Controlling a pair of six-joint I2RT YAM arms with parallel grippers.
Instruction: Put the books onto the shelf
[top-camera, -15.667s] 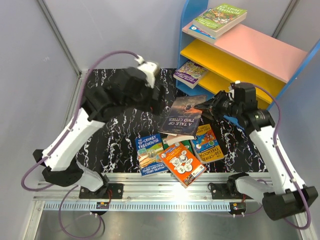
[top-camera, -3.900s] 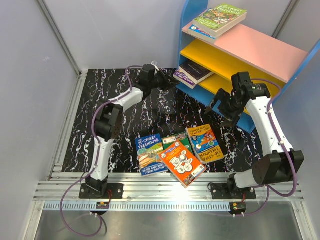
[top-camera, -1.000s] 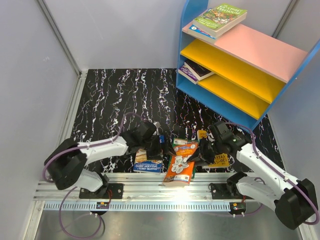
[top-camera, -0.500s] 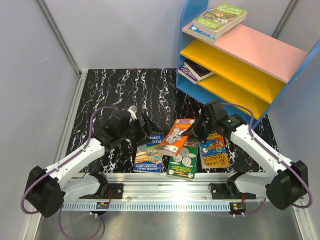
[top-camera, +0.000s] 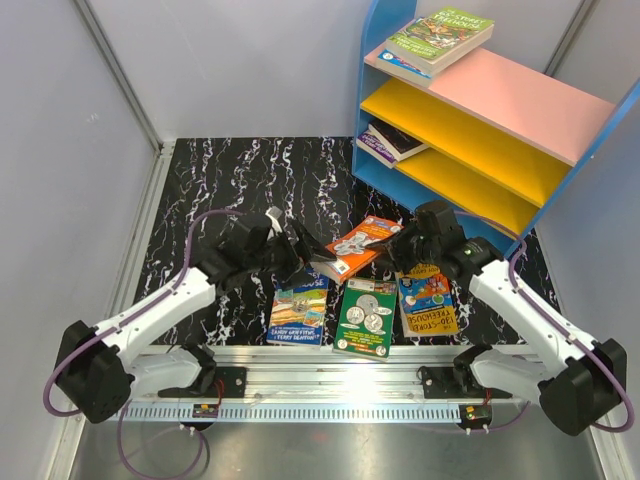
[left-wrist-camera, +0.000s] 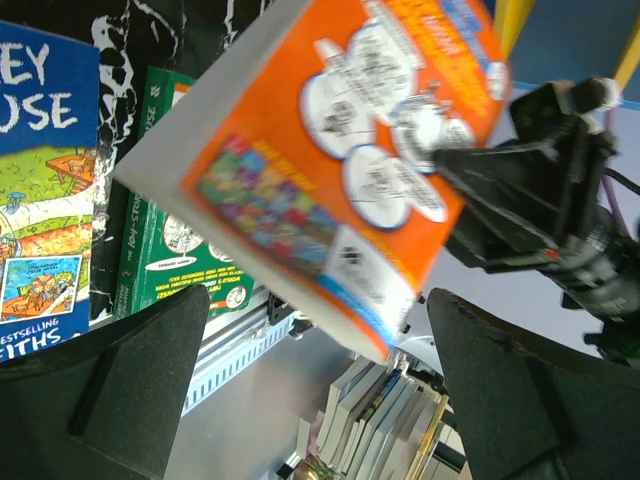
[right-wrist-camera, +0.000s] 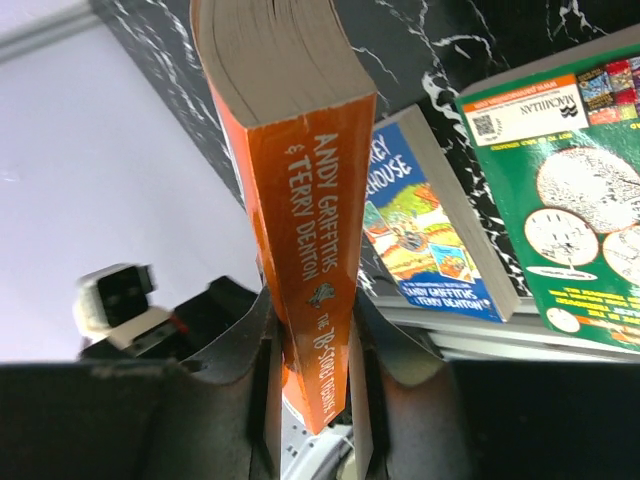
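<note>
— Where is the orange book (top-camera: 352, 246)?
— It is off the table (top-camera: 240, 180) and tilted, clamped at its spine end between the fingers of the right gripper (top-camera: 398, 252). In the right wrist view the spine runs straight out from between those two fingers, with the page edges at the far end.
— And the left gripper (top-camera: 298, 252)?
— It faces the right gripper from across the book, with its jaws wide apart and nothing in them. The book's free corner sits just ahead of its fingers; whether it touches them cannot be told.
— What lies under the grippers?
— Three books lie flat on the table. A blue book (top-camera: 300, 308) is below the left gripper. A green book (top-camera: 366, 318) is below the gap between the two. A third book (top-camera: 428, 303) is below the right gripper, partly covered by that arm.
— And the shelf (top-camera: 520, 98)?
— It stands beyond the right gripper. A green stack (top-camera: 440, 38) lies on its pink board and a dark pair (top-camera: 390, 142) on the lower yellow board.
</note>
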